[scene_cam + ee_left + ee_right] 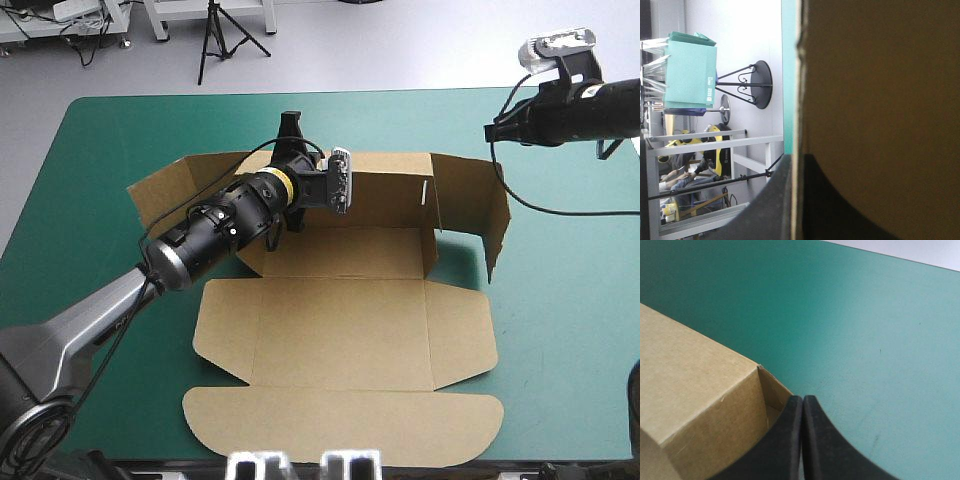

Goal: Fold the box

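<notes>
1. Counter (560, 330): teal-green cover. We record one item of board on it, set near the middle and reaching toward the near edge.

2. Box (340, 330): brown cut sheet, partly formed.
- Far long wall (385, 190) stands upright.
- Right end wall (470, 195) is also raised and angles round toward the near side.
- Left end flap (165, 190) spreads outward. We cannot tell whether it lies quite flat.
- The broad panels on the near side lie flat on the cover.
- The nearest panel, the lid (340, 425), has rounded corners and lies just short of the near edge.

3. Left arm, entering from the near left corner and crossing over the box's left part.
- Left gripper (291, 128) is at the top edge of the far wall, toward its left end.
- In the left wrist view the board (880, 100) stands edge-on between the two black fingers (770, 210), one on each face.
- We note the gripper all but closed, pinching the wall.

4. Right arm, entering from the far right.
- Right gripper (492, 131) hangs over bare cover just beyond the box's far right corner.
- In the right wrist view its fingers (790, 440) meet in one arch with nothing between them.
- The corner of the box (695, 385) lies just beside them. We cannot tell whether it touches.
</notes>
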